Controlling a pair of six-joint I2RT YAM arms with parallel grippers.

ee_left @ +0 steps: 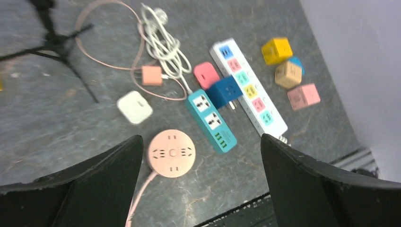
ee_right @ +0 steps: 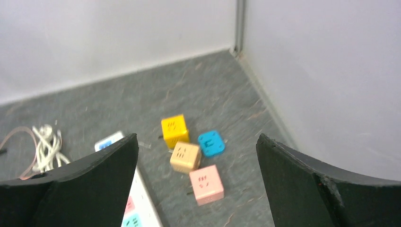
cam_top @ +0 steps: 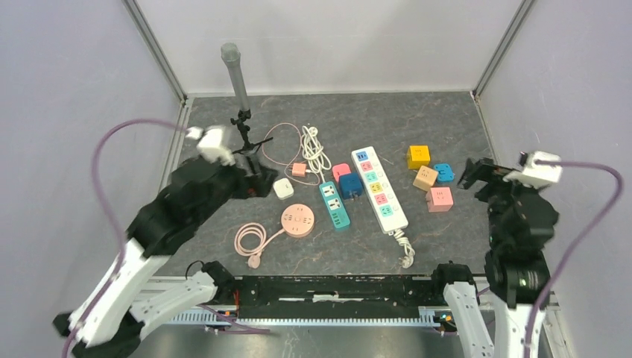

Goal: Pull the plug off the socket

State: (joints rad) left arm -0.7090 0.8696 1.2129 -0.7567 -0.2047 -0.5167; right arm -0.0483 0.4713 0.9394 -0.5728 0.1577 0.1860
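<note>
Grey stone-patterned tabletop point(cam_top: 447, 119) was cluttered; a dark blue cube plug point(cam_top: 350, 184) was set at one o'clock of the teal plastic power strip point(cam_top: 335, 204). The left gripper point(ee_left: 201, 142) and right gripper point(ee_right: 196, 137) were held agape and aloft, presumably for a clear approach.

Both arms are the same two-tone build. The left arm point(cam_top: 190, 201) is chunky matte black on the upper part, with glossy white shells on the lower links, and the right arm point(cam_top: 522, 220) is the same deal. Each wrist has a small white camera box, left one point(cam_top: 214, 143) and right one point(cam_top: 538, 170), with a fat lilac cable looping out of it (left cable point(cam_top: 95, 168), right cable point(cam_top: 589, 164)). The left claw point(ee_left: 201, 142) and right claw point(ee_right: 196, 139) both have broad black fingers point(ee_left: 90, 189), slightly grainy, with curved inner edges and scuffed, pale-speckled rims.
</note>
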